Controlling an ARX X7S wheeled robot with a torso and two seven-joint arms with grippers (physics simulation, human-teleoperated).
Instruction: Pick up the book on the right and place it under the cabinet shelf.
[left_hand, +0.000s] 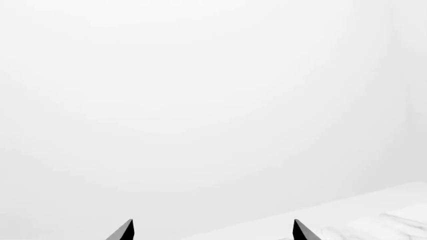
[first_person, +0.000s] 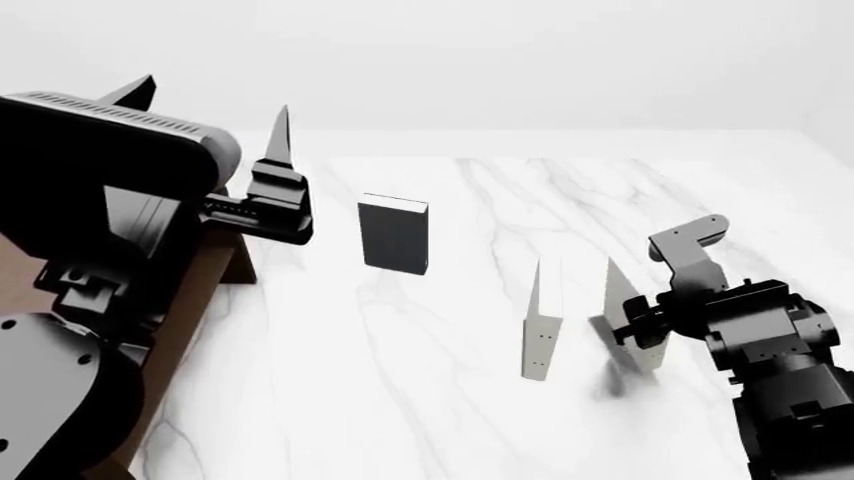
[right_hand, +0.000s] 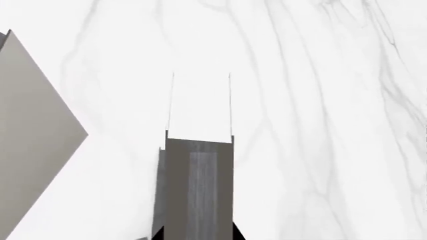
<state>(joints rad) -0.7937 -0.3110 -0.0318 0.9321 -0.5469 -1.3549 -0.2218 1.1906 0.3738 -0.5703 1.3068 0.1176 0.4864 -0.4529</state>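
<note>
The book (first_person: 627, 312) stands upright on its edge at the near right of the desk (first_person: 441, 400), just right of the dotted-spine book (first_person: 542, 325) and apart from it. In the right wrist view the book (right_hand: 199, 165) sits dead centre between the fingers, its top edge facing the camera, the dotted-spine book (right_hand: 37, 135) off to one side.

The right gripper (first_person: 638, 325) is at the book's near right side. We judge its fingers are pinching the book, though the contact itself is hard to see; the book looks slightly tilted, so it may be just off the desk.

Step in hand: grasp, about to lift.

The left gripper (first_person: 207, 110) hangs raised at the far left, fingers spread, holding nothing; its wrist view shows only wall and a desk corner.

The cabinet shelf (first_person: 200, 290) is at the left edge, mostly hidden by the left arm. The dark book (first_person: 395, 235) stands between, further back.

Next move, as we see it: lift clear, carry left across the desk passing the dotted-spine book and the dark book, then go in low under the shelf. The left arm may be in the way.
</note>
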